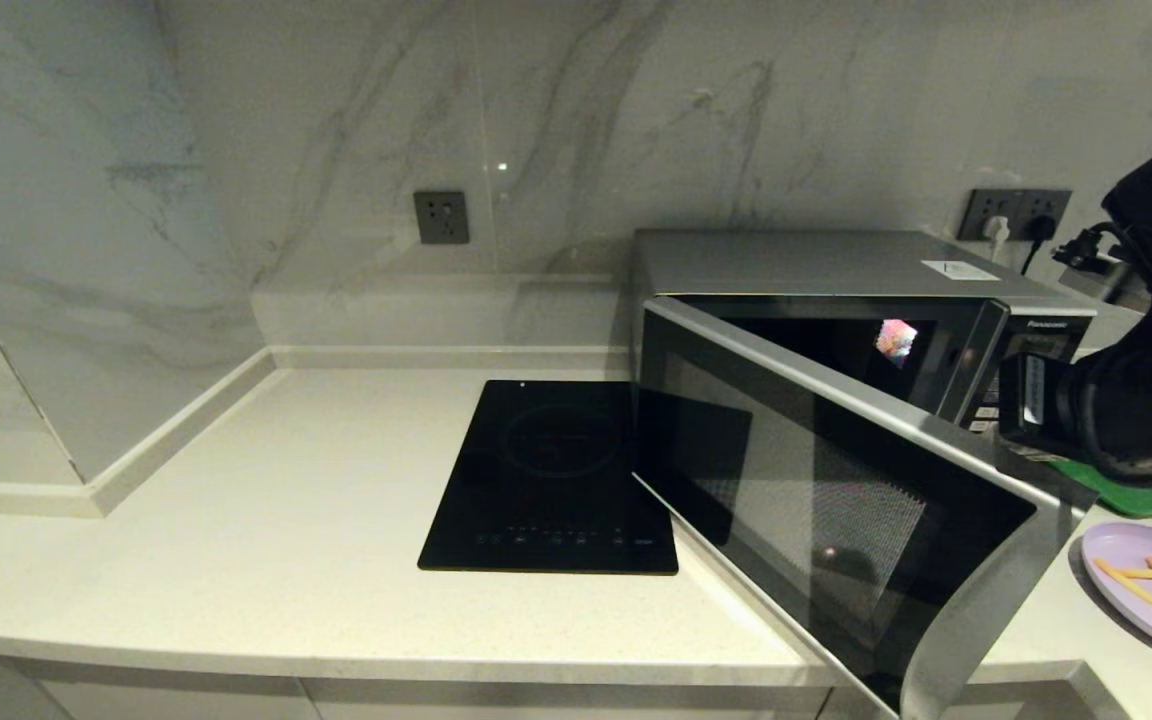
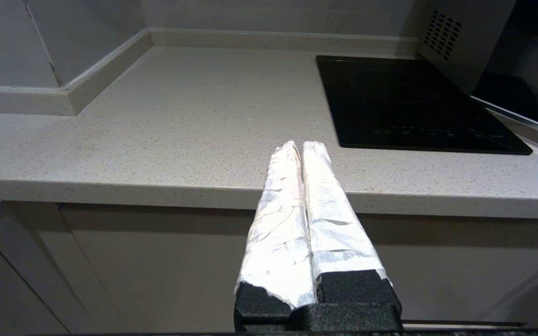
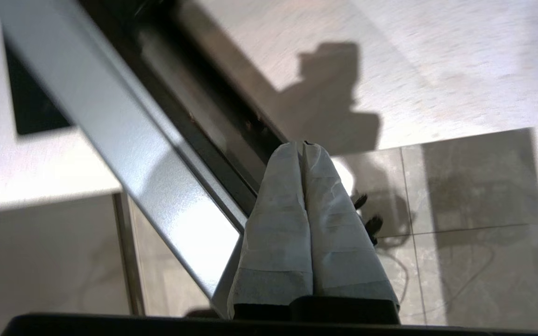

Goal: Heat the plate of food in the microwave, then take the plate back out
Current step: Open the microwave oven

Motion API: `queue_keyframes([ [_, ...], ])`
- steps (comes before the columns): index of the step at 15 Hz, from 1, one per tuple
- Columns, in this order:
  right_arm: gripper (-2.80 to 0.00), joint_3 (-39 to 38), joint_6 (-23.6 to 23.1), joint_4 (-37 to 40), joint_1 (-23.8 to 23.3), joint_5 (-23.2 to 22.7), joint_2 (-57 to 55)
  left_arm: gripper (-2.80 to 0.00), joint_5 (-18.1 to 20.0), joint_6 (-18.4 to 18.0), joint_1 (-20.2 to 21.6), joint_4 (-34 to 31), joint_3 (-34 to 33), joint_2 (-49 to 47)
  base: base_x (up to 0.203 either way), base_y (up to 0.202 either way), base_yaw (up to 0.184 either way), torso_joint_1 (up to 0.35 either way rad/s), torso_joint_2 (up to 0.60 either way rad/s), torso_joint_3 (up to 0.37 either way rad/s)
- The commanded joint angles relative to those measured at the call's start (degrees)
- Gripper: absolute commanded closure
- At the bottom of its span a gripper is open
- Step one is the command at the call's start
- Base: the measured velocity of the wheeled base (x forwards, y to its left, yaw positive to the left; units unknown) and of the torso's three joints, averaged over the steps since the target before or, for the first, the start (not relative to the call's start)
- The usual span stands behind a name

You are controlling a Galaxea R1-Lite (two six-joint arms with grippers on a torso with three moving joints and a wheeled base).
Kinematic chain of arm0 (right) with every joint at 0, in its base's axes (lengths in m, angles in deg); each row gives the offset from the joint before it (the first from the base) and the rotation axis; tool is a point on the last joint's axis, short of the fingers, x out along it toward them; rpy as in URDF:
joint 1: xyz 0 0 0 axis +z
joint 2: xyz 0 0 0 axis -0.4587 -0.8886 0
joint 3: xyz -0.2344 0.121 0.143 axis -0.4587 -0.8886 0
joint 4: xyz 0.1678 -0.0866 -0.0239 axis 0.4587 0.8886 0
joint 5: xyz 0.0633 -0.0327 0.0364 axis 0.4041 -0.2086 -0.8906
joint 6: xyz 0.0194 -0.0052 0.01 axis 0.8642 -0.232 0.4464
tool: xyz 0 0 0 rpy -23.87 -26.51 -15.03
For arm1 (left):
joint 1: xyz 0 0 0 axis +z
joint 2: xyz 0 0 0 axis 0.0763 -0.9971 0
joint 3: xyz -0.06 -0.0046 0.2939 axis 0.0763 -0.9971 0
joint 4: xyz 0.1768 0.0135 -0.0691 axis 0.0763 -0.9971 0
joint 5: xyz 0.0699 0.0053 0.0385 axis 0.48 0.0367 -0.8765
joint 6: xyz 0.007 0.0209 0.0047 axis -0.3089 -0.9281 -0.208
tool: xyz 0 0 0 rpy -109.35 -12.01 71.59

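Marble-backed worktop (image 1: 236, 520) carries the microwave (image 1: 836, 270), its door (image 1: 836, 500) swung partly open for loading. Right gripper (image 3: 304, 149), jaws together, hangs by the door's edge; the plate of food (image 1: 1151, 590) waits beside it. Left gripper (image 2: 297, 149) is parked, jaws together.

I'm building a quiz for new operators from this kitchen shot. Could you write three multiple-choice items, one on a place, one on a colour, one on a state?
1. Where is the plate of food?
A. inside the microwave
B. on the counter to the right of the microwave door
C. on the induction hob

2. What colour is the plate?
A. lilac
B. red
C. white

3. How is the microwave door?
A. shut
B. removed
C. swung partly open

Answers:
1 B: it lies on the counter at the head view's right edge.
2 A: its rim shows lilac under the orange sticks.
3 C: the door angles out over the counter edge.
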Motion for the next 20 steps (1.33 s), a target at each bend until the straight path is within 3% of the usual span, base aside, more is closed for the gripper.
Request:
queue_keyframes([
  [1, 0.0, -1.88, 0.35, 0.38, 4.57, 0.2, 0.79, 0.0, -0.06, -0.01, 0.02, 0.03, -0.01, 0.0, 0.0, 0.0, 0.0, 0.0, 0.0, 0.0],
  [7, 0.0, -4.54, 0.67, 0.15, 14.24, 3.08, -0.57, 0.0, -0.08, 0.07, 0.02, 0.03, -0.01, 0.0, 0.0, 0.0, 0.0, 0.0, 0.0, 0.0],
  [15, 0.0, -4.54, 1.05, -0.03, 15.28, 4.01, -0.2, 0.0, 0.0, -0.01, 0.02, 0.03, -0.01, 0.0, 0.0, 0.0, 0.0, 0.0, 0.0, 0.0],
  [20, 0.0, -2.71, 1.03, -2.69, 24.64, 9.39, -5.36, 0.0, 0.0, 0.07, 0.02, 0.03, -0.01, 0.0, 0.0, 0.0, 0.0, 0.0, 0.0, 0.0],
])
